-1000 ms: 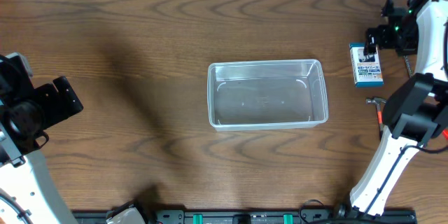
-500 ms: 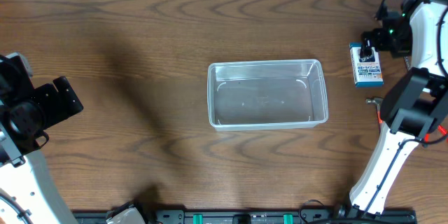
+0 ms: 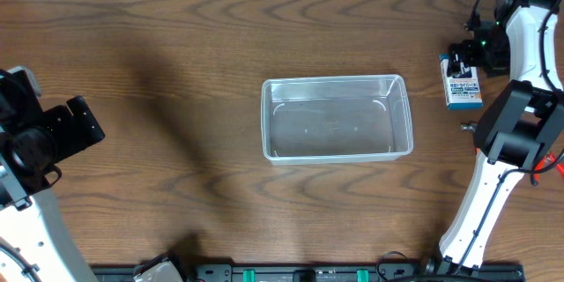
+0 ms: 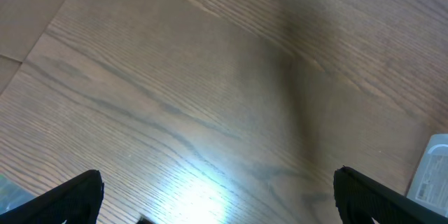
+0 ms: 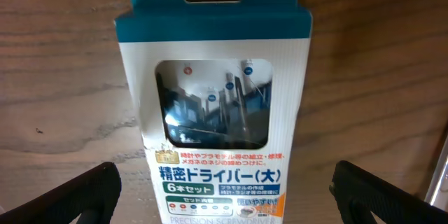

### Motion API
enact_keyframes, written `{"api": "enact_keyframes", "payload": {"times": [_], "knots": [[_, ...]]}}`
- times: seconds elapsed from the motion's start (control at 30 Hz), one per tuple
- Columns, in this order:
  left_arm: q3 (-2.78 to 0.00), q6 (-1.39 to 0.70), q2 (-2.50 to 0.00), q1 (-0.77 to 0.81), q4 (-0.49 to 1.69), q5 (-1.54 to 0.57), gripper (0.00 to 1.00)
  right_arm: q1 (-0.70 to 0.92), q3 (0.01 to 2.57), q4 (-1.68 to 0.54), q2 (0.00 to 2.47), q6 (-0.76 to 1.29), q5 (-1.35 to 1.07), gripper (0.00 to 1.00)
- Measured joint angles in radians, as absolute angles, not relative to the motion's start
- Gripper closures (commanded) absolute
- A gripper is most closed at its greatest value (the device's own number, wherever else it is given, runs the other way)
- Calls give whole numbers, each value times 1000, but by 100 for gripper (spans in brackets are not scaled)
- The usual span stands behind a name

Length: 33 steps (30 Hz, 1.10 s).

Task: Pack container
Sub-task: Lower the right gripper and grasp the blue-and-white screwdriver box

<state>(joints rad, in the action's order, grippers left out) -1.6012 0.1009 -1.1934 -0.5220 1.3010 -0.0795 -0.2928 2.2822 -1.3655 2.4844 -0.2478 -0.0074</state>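
The right tool (image 5: 224, 201) stands wide open. In the right wrist view its two dark fingertips (image 5: 66, 197) sit at the lower corners of the frame. A small blue-and-white box (image 5: 213, 112) lies flat on the wood between them. A strip of bare wood shows between each fingertip and the box's edge, so neither finger touches it. The box has a teal hang-tab at the top, and a clear window shows a set of small screwdrivers. Japanese print runs below the window. How high the tool hangs above the box cannot be told.

From overhead, the right tool (image 3: 463, 57) is over the far end of that box (image 3: 463, 92). The box lies just beyond the right short side of the container (image 3: 264, 119), apart from it. The container is a clear plastic tub with rounded corners and a rim. It sits upright near the middle of the brown wood-grain tabletop (image 3: 176, 53) with its long sides running left to right. Right of the container and nearer the front edge than the box, a small metal-headed thing (image 3: 466, 127) peeks out beside the right arm. Most of it is hidden.

The left tool (image 3: 77, 128) is well to the left of the container, at about the same depth. The left wrist view shows this tool (image 4: 224, 199) open too. Its dark fingertips (image 4: 70, 196) are far apart, with only bare wood between them.
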Motion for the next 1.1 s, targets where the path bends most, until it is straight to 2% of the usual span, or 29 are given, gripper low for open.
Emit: {"api": "enact_keyframes", "payload": {"times": [1.1], "knots": [[-1601,101,-1193,-522,1301,-80,2,-284,2281,-1337,2499,-245,-7,1]]}}
